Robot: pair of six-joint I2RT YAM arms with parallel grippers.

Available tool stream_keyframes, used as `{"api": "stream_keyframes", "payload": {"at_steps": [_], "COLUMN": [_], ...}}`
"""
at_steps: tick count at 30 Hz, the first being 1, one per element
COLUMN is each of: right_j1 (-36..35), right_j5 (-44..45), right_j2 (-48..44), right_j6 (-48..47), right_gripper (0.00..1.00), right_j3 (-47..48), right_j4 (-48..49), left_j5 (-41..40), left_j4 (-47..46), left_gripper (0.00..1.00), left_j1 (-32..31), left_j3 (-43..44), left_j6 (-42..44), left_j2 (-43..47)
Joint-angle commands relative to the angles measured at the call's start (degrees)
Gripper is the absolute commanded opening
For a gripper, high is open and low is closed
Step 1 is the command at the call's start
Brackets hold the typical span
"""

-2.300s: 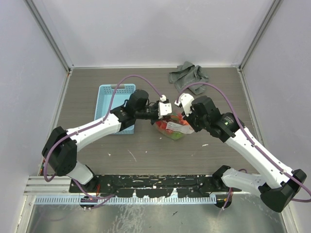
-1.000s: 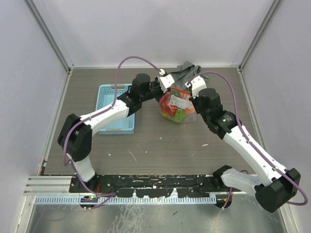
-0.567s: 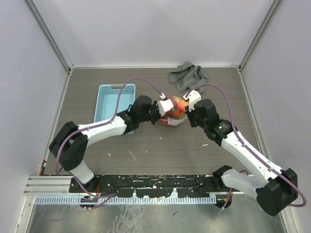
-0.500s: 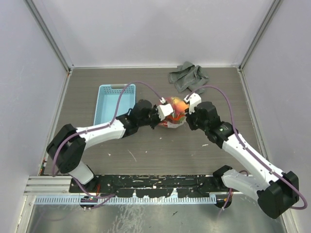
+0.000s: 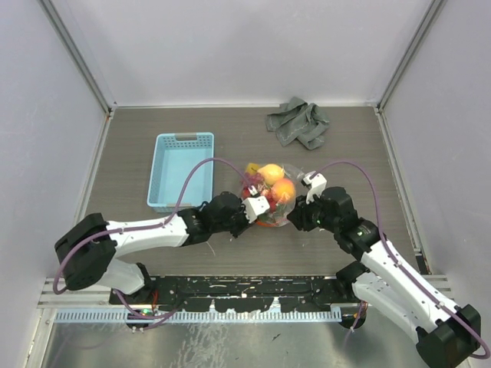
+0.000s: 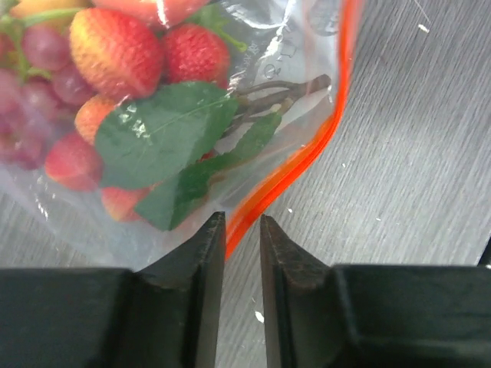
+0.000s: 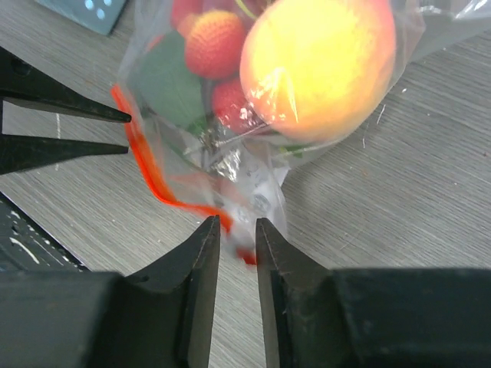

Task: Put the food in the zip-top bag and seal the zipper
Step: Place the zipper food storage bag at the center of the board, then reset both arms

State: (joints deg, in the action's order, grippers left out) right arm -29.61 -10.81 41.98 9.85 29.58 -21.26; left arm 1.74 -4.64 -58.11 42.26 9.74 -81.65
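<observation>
At the middle of the table (image 5: 345, 153), the zip-top bag (image 5: 270, 192) lies flat, its red-orange zipper (image 6: 335, 115) along the near edge, facing my bases. The peach (image 7: 318, 69), strawberries (image 6: 115, 50) and grapes (image 6: 31, 69) are inside, so I judge the filling done. My left claw (image 6: 242, 222) straddles the zipper's left end and my right claw (image 7: 237, 224) its right end, placed to press the strip. Both pairs of jaws stand slightly apart, strip between them, seemingly unpinched. Whether it is sealed I cannot tell.
</observation>
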Motion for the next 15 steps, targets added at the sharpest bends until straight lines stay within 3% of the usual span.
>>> {"api": "stream_keyframes", "payload": {"at_steps": [1, 6, 14, 15], "right_j1": [-0.19, -0.17, -0.19, -0.19], "right_j5": [0.96, 4.81, 24.39, 27.34], "right_j2": [-4.19, -9.05, -17.62, -18.46], "right_j6": [2.98, 3.31, 5.48, 6.05], "right_gripper": [0.34, 0.47, 0.68, 0.7], "right_j3": [0.69, 1.48, 1.37, 1.09], "right_j4": [4.05, 2.27, 0.88, 0.88], "left_j5": [-2.61, -2.87, -24.28, -26.88], "left_j4": [-1.31, 0.09, 10.35, 11.96], "left_gripper": [0.31, 0.48, 0.99, 0.98], "left_j1": [-0.27, -0.3, 1.48, 1.99], "left_j3": [-0.6, -3.14, -4.88, -5.16], "left_j6": [-5.71, -9.3, -19.89, -21.45], "left_j2": [6.12, 15.49, 31.88, 33.99]}}
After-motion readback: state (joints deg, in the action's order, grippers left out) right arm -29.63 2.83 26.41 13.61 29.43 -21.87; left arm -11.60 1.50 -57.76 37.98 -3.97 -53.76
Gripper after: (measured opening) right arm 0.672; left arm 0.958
